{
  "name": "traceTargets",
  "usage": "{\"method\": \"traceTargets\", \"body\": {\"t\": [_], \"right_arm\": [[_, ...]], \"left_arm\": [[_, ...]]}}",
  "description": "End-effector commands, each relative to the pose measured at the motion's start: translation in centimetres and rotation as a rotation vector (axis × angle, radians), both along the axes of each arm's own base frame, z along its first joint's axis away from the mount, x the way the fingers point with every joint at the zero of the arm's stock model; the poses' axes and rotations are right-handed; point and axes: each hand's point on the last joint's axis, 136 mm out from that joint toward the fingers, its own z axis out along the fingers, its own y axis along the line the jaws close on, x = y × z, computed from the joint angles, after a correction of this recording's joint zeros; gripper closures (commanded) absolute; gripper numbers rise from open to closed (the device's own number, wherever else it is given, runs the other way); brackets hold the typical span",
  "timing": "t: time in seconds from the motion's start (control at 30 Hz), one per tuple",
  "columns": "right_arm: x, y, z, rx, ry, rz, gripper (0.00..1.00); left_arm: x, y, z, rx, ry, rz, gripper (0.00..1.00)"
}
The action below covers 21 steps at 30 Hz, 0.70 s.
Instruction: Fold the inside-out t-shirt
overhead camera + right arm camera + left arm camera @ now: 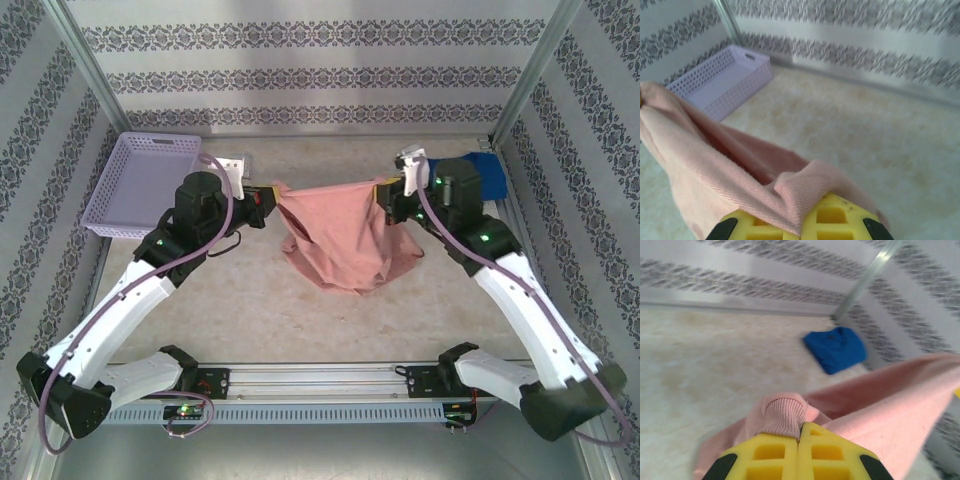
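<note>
Left jaws and right jaws pinch the t-shirt (340, 240) at its 10 and 2 o'clock. Probably stretching it flat.

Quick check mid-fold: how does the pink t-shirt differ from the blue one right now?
Colour: the pink t-shirt is salmon, the blue t-shirt bright blue. Pose: the pink t-shirt hangs stretched between the left gripper and the right gripper, both shut on it; the blue t-shirt lies untouched on the table near the far right corner. Shape: the pink one sags loose; the blue one looks folded compact. Both are soft cloth.
</note>
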Motion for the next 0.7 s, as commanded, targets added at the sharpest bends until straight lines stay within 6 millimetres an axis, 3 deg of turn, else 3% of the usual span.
{"method": "traceTargets", "body": {"t": [0.0,0.1,0.23,0.33,0.43,0.53,0.67], "right_arm": [[0.8,3.7,-5.5,0.065,0.195,0.057,1.0],[2.7,7.1,-9.8,0.068,0.321,0.074,1.0],[5.6,9.5,-14.6,0.041,0.435,0.06,0.99],[6.7,10.6,-17.1,0.017,0.495,0.074,0.96],[7.5,10.3,-18.1,-0.027,0.515,0.07,0.86],[7.5,9.0,-17.4,-0.073,0.497,0.058,0.71],[5.4,5.3,-16.8,-0.151,0.496,0.0,0.56]], "left_arm": [[2.6,4.9,-7.1,0.18,0.159,0.218,1.0],[4.4,7.6,-11.1,0.254,0.247,0.319,0.99],[3.9,8.2,-14.5,0.303,0.333,0.319,0.64],[1.2,7.5,-16.0,0.255,0.386,0.283,0.43],[-2.5,5.4,-16.8,0.19,0.409,0.208,0.29],[-6.1,1.5,-18.4,0.114,0.468,0.062,0.24],[-10.0,-4.7,-20.8,0.11,0.511,-0.204,0.23]]}}
